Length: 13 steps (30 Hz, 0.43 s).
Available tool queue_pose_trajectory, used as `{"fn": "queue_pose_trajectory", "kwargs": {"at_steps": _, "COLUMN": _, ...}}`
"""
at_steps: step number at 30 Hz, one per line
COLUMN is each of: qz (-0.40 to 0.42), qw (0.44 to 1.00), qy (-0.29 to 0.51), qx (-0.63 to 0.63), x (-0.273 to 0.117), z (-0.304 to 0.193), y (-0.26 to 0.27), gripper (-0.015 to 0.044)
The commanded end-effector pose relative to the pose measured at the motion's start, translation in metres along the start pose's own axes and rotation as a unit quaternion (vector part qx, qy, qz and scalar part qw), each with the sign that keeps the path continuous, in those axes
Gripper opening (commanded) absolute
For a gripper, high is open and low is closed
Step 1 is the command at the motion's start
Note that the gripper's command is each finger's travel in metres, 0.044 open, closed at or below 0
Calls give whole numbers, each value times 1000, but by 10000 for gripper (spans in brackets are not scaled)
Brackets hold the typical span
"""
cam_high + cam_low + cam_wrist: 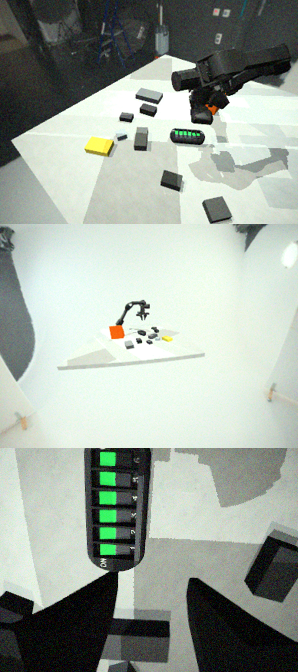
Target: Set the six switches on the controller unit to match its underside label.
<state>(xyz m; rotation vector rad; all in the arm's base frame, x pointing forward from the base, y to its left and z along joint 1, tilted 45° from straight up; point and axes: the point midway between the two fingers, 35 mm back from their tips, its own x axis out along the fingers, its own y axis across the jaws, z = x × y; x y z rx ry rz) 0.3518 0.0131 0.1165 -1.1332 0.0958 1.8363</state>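
Observation:
The dark controller unit (187, 140) (141, 333) (125, 516) sits on its base on the bench, switches up. In the wrist view its six rockers run up the upper left, numbered 1 nearest the fingers to 6 at the top. All six show a green end on the left, the side of the ON mark; which ends are pressed down I cannot tell for sure. The label underneath is hidden. My gripper (201, 118) (143, 318) (153, 583) is partly open and empty, above the bench. In the wrist view its left fingertip overlaps the unit's rounded end by switch 1.
A grey oblong block (140, 139) (140, 643), a yellow block (99, 146) (167, 338) and a small pale block (121, 134) lie left of the unit in the top view. Several dark blocks lie around. An orange box (212, 109) (117, 332) stands behind the gripper in the top view.

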Motion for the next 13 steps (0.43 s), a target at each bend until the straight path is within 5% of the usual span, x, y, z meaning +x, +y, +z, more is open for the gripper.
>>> {"fn": "queue_pose_trajectory", "kwargs": {"at_steps": 1, "qz": 9, "qw": 1000, "qy": -7, "qx": -4, "x": 1, "z": 3, "y": 1, "gripper": 72}}
{"fn": "queue_pose_trajectory", "kwargs": {"at_steps": 4, "qz": 9, "qw": 1000, "qy": -7, "qx": -4, "x": 1, "z": 3, "y": 1, "gripper": 0}}
{"fn": "queue_pose_trajectory", "kwargs": {"at_steps": 13, "qz": 9, "qw": 1000, "qy": -7, "qx": -4, "x": 1, "z": 3, "y": 1, "gripper": 0}}
